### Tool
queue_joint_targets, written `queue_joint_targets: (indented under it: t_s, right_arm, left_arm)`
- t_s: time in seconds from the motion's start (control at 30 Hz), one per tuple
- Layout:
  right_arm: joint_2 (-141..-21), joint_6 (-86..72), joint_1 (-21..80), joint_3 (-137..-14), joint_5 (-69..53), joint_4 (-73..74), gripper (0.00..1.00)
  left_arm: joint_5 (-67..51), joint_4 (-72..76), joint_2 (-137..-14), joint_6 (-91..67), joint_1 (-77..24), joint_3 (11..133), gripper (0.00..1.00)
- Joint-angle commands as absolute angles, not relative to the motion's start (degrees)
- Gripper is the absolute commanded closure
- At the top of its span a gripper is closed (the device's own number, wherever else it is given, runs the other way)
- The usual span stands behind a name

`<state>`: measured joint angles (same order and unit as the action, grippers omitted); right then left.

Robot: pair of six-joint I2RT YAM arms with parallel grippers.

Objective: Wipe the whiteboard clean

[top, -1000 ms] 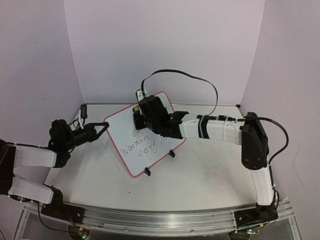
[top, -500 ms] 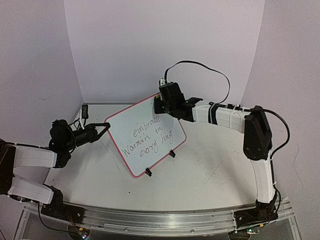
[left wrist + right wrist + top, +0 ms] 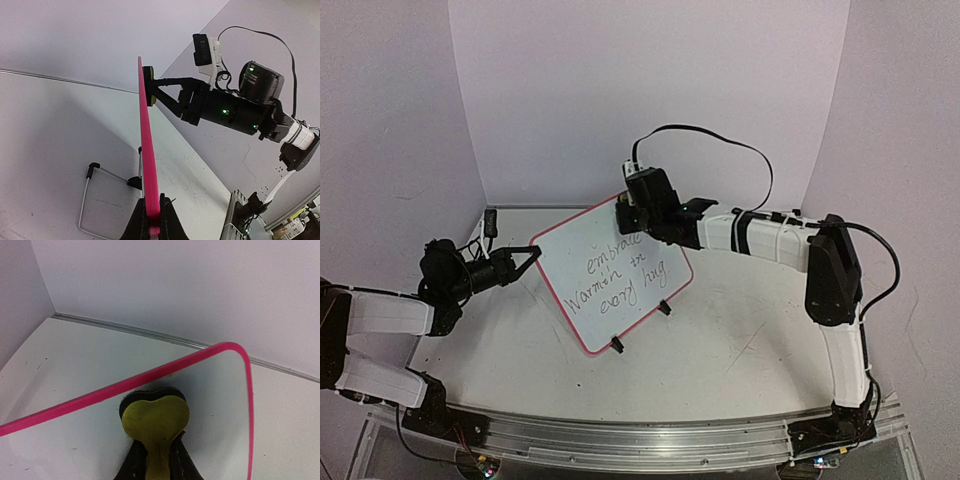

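Steadying the whiteboard (image 3: pixel 610 285) looks to be the whole job of the left hand (image 3: pixel 527 258). Its fingers are closed narrowly on the pink frame at the board's left corner, at the middle left of the overhead view. From the left wrist camera, the frame runs edge-on straight up out of the pinching fingers (image 3: pixel 137 225), so the grip is on the rim alone and the writing face is left free.

The board sits in the centre of the overhead view, leaning back on two small black feet (image 3: pixel 616 345) that rest on the counter (image 3: pixel 740 335).

The right hand (image 3: pixel 632 208) reaches in from the right of the frame to the board's top corner and is clamped on a yellow eraser (image 3: pixel 156 421). The right wrist camera shows this heart-shaped pad lying flat against the white surface, just inside the curved pink rim.

Starting at the top corner probably allows strokes to run downward across the writing (image 3: pixel 618 275), which sits lower on the board, in its middle, and is wholly unwiped. By that measure the erasing has not begun.

The board is light and props on thin feet, so a push from the eraser could make it slide or tip. The grip on the far corner is most likely there to counter that push.
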<state>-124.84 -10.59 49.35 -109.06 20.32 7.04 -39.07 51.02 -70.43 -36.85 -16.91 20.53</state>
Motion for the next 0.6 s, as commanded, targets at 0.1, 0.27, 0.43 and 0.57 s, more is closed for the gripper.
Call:
queue_joint_targets:
  t_s: [0.1, 0.27, 0.43, 0.57]
  right_arm:
    - [-126.28, -10.67, 55.02, -110.40, 18.03, 7.01, 1.00]
    - [-125.72, -15.85, 51.48, -108.92, 15.26, 7.98, 1.00]
    - [-125.33, -17.66, 47.74, -109.81, 16.39, 11.29, 1.00]
    - [-126.07, -16.78, 46.41, -112.47, 19.47, 15.38, 1.00]
  left_arm:
    - [-47.14, 52.32, -70.38, -31.55, -19.35, 22.24, 1.00]
    - [-47.11, 52.35, -70.18, -31.55, -19.34, 22.09, 1.00]
    - [-47.22, 52.32, -70.06, -31.55, -19.34, 22.15, 1.00]
    - [-47.46, 52.31, -70.22, -31.55, -19.39, 22.31, 1.00]
